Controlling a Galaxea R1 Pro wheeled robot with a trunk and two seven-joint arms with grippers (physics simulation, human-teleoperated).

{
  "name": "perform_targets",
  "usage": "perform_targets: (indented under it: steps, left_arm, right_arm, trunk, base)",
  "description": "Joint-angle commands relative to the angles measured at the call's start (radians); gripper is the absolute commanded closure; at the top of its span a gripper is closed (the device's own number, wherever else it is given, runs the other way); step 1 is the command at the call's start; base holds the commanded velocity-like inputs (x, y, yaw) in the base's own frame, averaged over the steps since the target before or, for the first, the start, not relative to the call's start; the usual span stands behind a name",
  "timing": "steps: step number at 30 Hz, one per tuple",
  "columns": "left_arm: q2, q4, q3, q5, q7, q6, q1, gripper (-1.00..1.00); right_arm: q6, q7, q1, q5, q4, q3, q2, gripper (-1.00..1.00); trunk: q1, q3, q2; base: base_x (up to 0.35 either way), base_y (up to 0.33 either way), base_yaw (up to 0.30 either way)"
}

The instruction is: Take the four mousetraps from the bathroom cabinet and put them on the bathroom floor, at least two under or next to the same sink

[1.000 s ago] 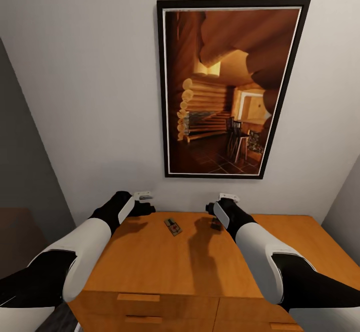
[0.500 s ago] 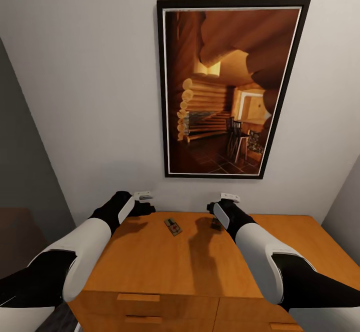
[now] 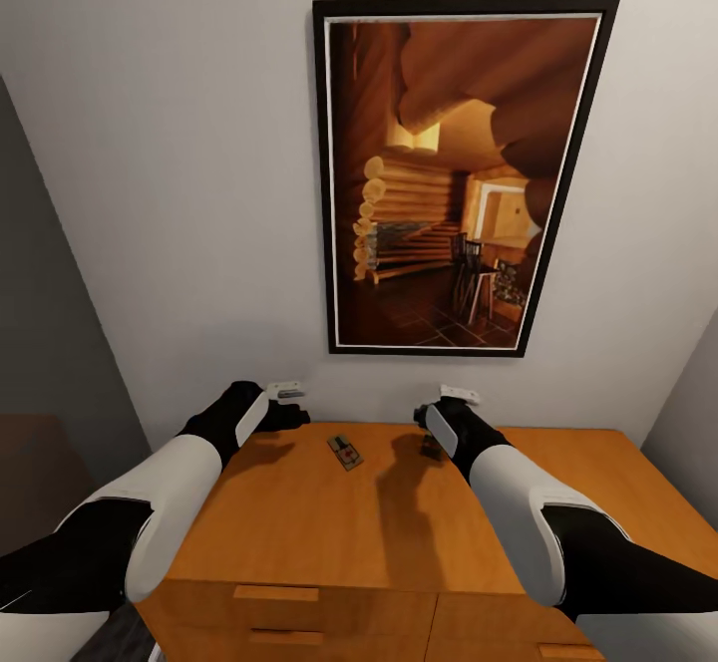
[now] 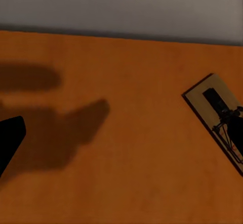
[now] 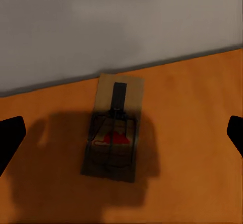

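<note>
A mousetrap [image 3: 345,452] lies on the flat top of the orange-brown cabinet [image 3: 319,522], near the wall and between my two arms. The left wrist view has the same mousetrap [image 4: 215,115] off to one side of my left gripper [image 4: 121,138], which hangs open over bare wood. My left gripper [image 3: 289,413] hovers at the cabinet's back left. My right gripper [image 3: 427,423] stands open straight above a second mousetrap [image 5: 114,133], a small board with a red-marked pedal. One dark fingertip [image 5: 10,135] sits well clear of the trap on each side. Two further mousetraps, the floor and the sink are out of view.
A large black-framed picture of a log cabin interior [image 3: 459,173] hangs on the white wall right behind the cabinet. Drawer fronts with bar handles [image 3: 277,594] run along the cabinet's near face. A dark grey wall [image 3: 50,343] closes in the left side.
My right wrist has crept a few pixels to the right over its mousetrap. The left arm and both traps have stayed put.
</note>
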Motion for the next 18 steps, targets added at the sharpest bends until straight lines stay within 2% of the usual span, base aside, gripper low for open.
perform_targets:
  steps: [1, 11, 18]
  left_arm:
    - [0.001, -0.001, -0.006, 0.006, 0.001, 0.004, -0.001, -1.0]
    - [-0.001, -0.001, -0.005, 0.006, 0.001, 0.005, -0.001, -1.0]
    - [0.0, -0.001, -0.005, 0.005, 0.002, 0.005, -0.001, -1.0]
  right_arm:
    - [0.006, -0.008, 0.0, -0.008, -0.001, -0.001, 0.0, -1.0]
    - [0.092, -0.042, -0.001, -0.001, 0.013, 0.0, 0.0, -1.0]
    - [0.103, -0.046, -0.001, 0.001, 0.014, 0.001, 0.0, -1.0]
  trunk:
    - [0.001, -0.002, -0.002]
    - [0.001, -0.002, -0.002]
    - [0.001, -0.002, -0.002]
  base:
    - [0.0, 0.0, 0.0]
    - [0.0, 0.0, 0.0]
    - [0.001, 0.0, 0.0]
